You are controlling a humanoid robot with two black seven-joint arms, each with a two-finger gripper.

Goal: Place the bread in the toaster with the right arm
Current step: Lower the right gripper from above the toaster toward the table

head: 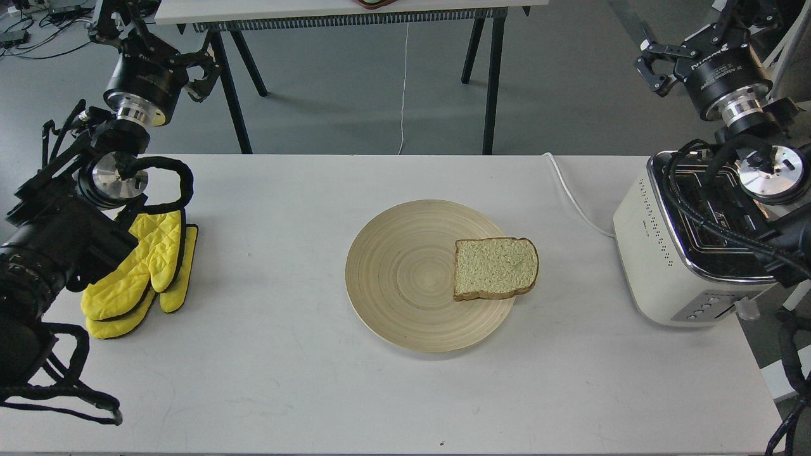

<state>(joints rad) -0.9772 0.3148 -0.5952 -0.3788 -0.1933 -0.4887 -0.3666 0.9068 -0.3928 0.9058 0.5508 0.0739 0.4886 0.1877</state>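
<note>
The bread [495, 268], a pale slice with a thin brown crust, lies flat on the right side of a round wooden plate [399, 278] at the table's middle, with its right end hanging over the rim. The cream-white toaster [659, 253] stands at the table's right edge; the right arm's cables and wrist cover part of its chrome top. My right gripper [646, 73] hangs open and empty above the floor behind the toaster, far from the bread. At the far left, my left gripper [212, 79] is raised behind the table, open and empty.
Yellow oven mitts [142, 272] lie on the left of the white table [285, 380], under the left arm. The toaster's white cord [570, 190] runs over the back edge. A second table's black legs [488, 95] stand behind.
</note>
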